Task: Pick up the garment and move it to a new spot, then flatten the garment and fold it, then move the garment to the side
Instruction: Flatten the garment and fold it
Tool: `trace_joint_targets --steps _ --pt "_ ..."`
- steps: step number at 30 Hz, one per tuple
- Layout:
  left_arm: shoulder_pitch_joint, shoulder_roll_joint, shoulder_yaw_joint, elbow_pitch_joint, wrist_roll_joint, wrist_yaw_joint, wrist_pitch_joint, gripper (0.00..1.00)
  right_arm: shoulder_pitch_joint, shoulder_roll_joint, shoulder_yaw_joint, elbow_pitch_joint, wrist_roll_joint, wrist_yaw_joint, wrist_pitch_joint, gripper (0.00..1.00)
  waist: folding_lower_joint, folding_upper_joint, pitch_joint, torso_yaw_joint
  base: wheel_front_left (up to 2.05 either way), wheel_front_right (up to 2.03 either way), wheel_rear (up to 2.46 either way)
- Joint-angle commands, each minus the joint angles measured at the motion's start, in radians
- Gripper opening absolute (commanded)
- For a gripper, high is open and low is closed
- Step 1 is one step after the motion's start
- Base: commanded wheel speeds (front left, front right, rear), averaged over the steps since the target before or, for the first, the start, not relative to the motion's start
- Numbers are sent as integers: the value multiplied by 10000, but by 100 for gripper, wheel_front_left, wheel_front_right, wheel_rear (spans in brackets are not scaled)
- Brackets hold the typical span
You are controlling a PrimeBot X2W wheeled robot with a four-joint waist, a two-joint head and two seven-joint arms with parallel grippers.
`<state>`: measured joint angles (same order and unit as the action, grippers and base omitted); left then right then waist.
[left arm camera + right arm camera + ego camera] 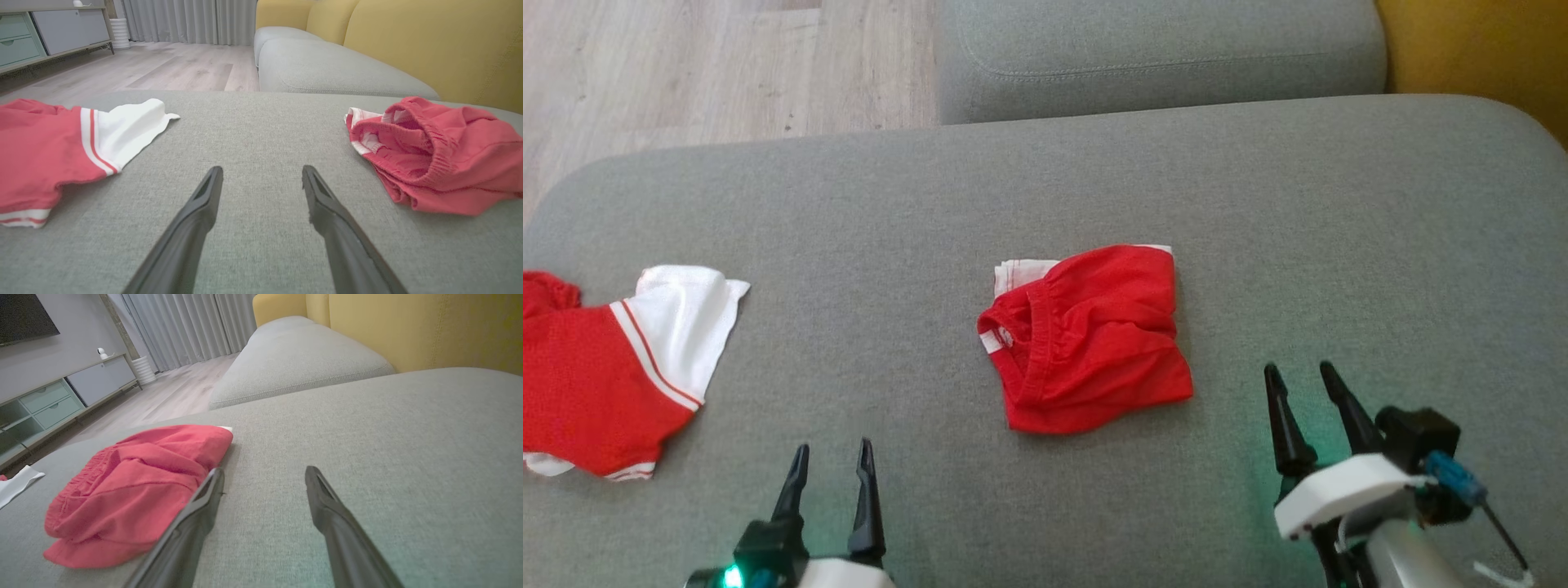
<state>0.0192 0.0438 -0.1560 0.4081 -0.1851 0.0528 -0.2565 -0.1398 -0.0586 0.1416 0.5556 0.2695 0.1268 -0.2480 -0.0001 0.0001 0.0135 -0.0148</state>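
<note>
Folded garment [1086, 339] mid sofa cushion [1339, 204], forward-left of my right gripper [1298, 367], the nearer; left gripper [834, 444] farther; both spread, empty.

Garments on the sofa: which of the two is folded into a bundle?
The red garment mid-cushion, a compact folded bundle. The red-and-white garment at the left edge lies spread out, its white sleeve flat.

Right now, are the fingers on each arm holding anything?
Left fingers: open, holding nothing.
Right fingers: open, holding nothing.
</note>
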Motion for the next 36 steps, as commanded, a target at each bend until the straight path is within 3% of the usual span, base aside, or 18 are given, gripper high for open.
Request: trace_joint_targets --steps 1,18,29,30,31,33,34,35,36 --pt "-245 64 411 -371 6 78 -53 100 -155 81 187 -366 28 39 -136 100 1 -1 -18 2 0 0 0" --pt "-426 64 81 -346 -98 46 -53 100 -575 83 858 -193 253 39 -137 100 1 -1 170 295 0 0 0" --pt "-789 64 -340 -220 -129 -78 -53 100 -1799 83 1778 1653 679 39 -137 100 1 -1 673 1030 0 0 0" --pt "-811 64 -361 -208 -142 -72 -53 100 -1873 83 1806 1799 701 39 -137 94 1 -1 709 1083 0 0 0" --pt "-831 64 -383 -204 -153 -74 -53 100 -1921 83 1827 1954 759 39 -137 80 1 -1 745 1140 0 0 0" --pt "-852 64 -394 -203 -162 -69 -53 100 -1976 83 1938 2206 892 39 -137 28 1 -1 785 1220 0 0 0" --pt "-859 64 -377 -198 -164 -67 -53 100 -1989 83 1998 2289 1001 39 -137 12 1 -1 801 1242 0 0 0" --pt "-864 64 -355 -196 -164 -70 -53 100 -1995 83 2062 2345 1073 39 -137 0 1 -1 810 1251 0 0 0" --pt "-866 64 -333 -193 -164 -70 -53 100 -1987 83 2116 2384 1128 39 -137 0 1 -1 814 1248 0 0 0"
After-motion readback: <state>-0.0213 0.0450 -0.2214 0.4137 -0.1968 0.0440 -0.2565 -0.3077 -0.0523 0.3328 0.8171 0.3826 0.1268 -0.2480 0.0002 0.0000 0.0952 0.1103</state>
